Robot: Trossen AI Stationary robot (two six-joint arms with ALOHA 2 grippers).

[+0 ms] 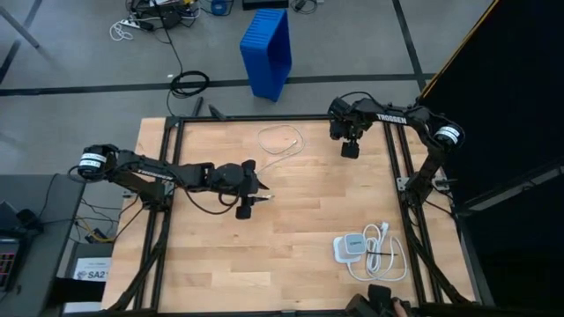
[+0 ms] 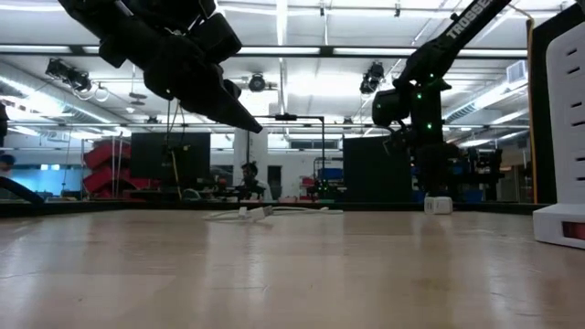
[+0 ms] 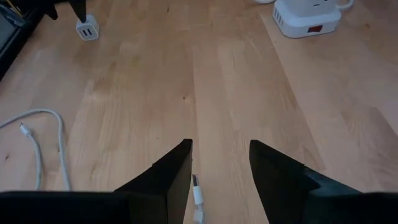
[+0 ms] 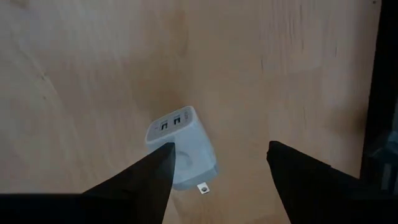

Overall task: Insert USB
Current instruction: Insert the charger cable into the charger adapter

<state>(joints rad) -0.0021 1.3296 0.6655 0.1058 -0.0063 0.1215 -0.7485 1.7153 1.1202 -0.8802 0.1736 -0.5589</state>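
With both arms up, my left gripper [image 3: 219, 163] is spread over USB [image 3: 198, 198] plug; right gripper [image 4: 219, 163] gapes over charger [image 4: 183, 146], both empty.

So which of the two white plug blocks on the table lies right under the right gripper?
The small white two-port USB charger cube, directly beneath the open right gripper at the table's far side. The flat white socket block with the thick cord lies at the near edge.
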